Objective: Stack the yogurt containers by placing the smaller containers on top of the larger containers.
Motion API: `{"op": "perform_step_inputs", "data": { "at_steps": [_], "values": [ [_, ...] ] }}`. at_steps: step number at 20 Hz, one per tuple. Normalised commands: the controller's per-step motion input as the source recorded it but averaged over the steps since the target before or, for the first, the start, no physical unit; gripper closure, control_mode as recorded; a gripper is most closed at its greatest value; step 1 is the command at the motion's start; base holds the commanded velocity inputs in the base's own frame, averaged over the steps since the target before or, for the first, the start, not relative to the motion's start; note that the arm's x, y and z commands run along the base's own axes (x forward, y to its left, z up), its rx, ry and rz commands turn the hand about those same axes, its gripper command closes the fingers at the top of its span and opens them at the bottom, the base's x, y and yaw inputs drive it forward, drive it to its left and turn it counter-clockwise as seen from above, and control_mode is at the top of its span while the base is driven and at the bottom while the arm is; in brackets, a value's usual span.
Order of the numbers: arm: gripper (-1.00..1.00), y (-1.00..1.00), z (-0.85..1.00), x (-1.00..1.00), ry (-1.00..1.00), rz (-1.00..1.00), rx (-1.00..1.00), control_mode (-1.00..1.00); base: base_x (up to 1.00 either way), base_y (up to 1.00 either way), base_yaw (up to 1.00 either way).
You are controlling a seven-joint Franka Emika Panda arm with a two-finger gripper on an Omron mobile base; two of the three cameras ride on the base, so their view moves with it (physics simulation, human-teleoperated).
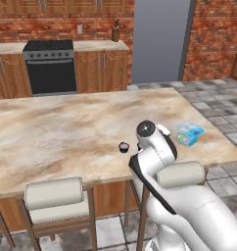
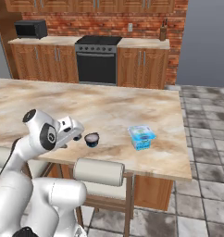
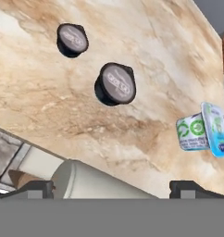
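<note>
Hovering above the marble counter (image 1: 57, 132), the gripper (image 3: 112, 187) is spread wide, empty. Two dark cups (image 3: 115, 84) (image 3: 72, 40) are seen near a pale blue tub (image 3: 204, 130).

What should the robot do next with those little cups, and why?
Probably lower the open fingers onto the nearer dark cup. Both cups sit loose on the counter, nothing is held, and the blue tub stands apart, its top bare.

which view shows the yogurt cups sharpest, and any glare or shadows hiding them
Hand view: sharpest, both dark cups with readable lids, the blue tub crisp but tilted by the camera's roll. Left base view: one cup is a tiny soft blob, arm blocking beside it. Right base view: cup small, slightly blurred. No glare; flat even light, faint contact shadows.
</note>
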Motion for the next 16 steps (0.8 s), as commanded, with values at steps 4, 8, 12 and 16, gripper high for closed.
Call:
{"op": "perform_step_inputs", "data": {
  "at_steps": [4,8,12,16],
  "values": [
    [-1.00,0.00,-0.11,0.22,0.00,0.00,0.00,-1.00,0.00,0.00,0.00],
    [-1.00,0.00,-0.07,0.23,0.00,0.00,0.00,-1.00,0.00,0.00,0.00],
    [-1.00,0.00,-0.11,0.19,0.00,0.00,-0.01,-1.00,0.00,0.00,0.00],
    [-1.00,0.00,-0.17,0.19,0.00,0.00,-0.01,-1.00,0.00,0.00,0.00]
  ]
}}
